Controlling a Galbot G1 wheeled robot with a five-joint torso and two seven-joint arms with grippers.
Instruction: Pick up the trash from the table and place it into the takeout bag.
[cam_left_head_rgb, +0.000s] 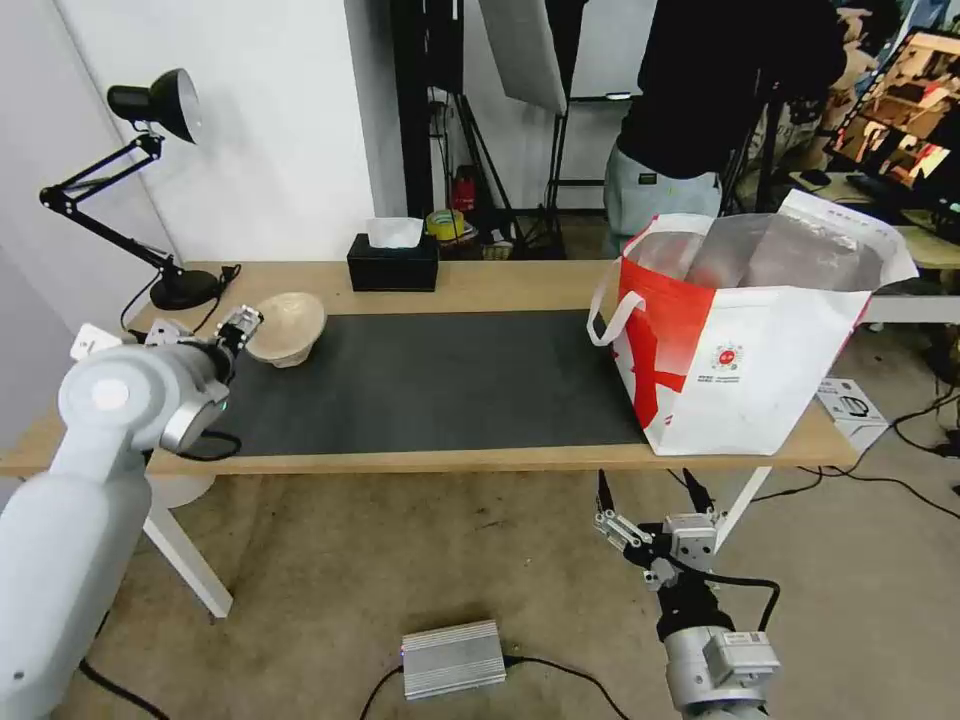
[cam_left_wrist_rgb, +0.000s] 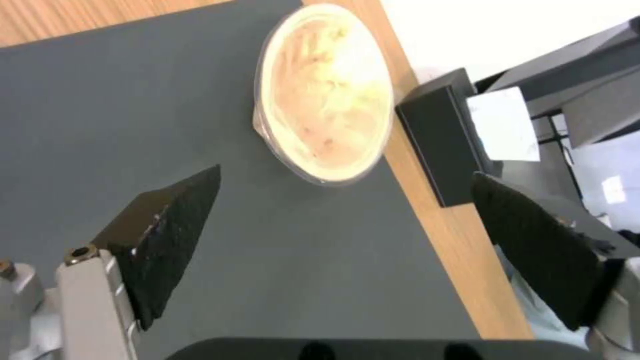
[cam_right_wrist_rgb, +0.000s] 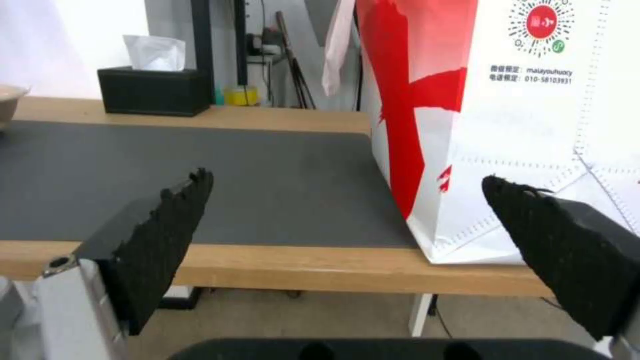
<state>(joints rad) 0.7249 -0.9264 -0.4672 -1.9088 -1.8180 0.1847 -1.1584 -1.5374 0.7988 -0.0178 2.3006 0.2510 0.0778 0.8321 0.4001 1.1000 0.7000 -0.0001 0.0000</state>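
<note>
My left hand (cam_left_head_rgb: 240, 325) is hovering at the left of the head frame, fingers (cam_left_wrist_rgb: 170, 235) spread, just beside the beige pulp-fibre bowl (cam_left_head_rgb: 287, 327), which is sitting on the dark mat (cam_left_head_rgb: 430, 380) near the left end of the surface (cam_left_head_rgb: 500, 285). My right hand (cam_left_head_rgb: 652, 497) is hanging spread below the front edge, lower centre-right. The takeout bag (cam_left_head_rgb: 745, 350) is standing open at the right end. A black tissue box (cam_left_head_rgb: 393, 262) and desk lamp (cam_left_head_rgb: 150, 180) are lining the far edge; the middle of the mat is lying open.
</note>
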